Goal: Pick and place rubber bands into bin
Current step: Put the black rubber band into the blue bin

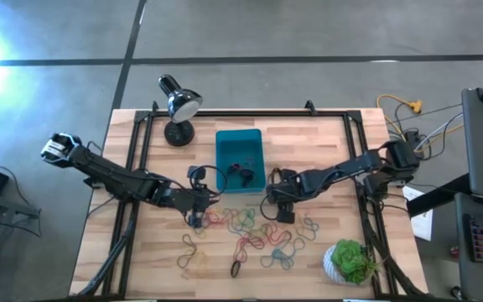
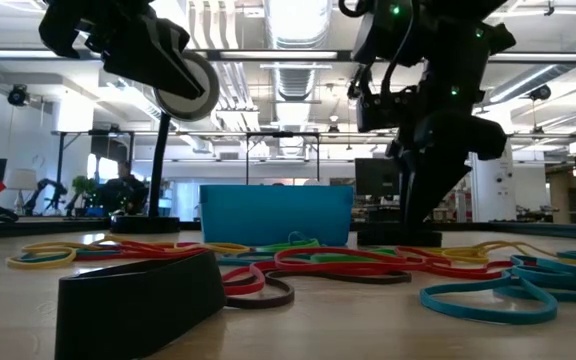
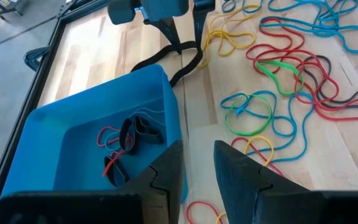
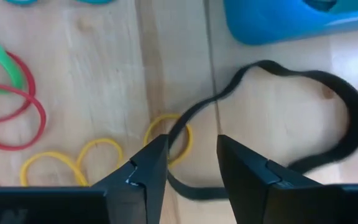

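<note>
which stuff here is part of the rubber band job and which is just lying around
Part of the job:
- rubber bands strewn on the table, a few already in the bin
- blue bin
- black band at the right end effector

Just lying about:
- desk lamp
- potted plant

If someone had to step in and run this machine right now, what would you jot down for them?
Right gripper: fingers apart, low over the table beside the bin, a black rubber band passing between them; not clearly gripped.
Left gripper: fingers apart with a narrow gap, nothing between them, near the bin's other side.
Done: a few bands, black and red, lie in the bin.
Left: most of the rubber bands are spread on the table in front of the bin, in red, blue, green and yellow.
A lamp and a potted plant stand at the table's edges.
</note>
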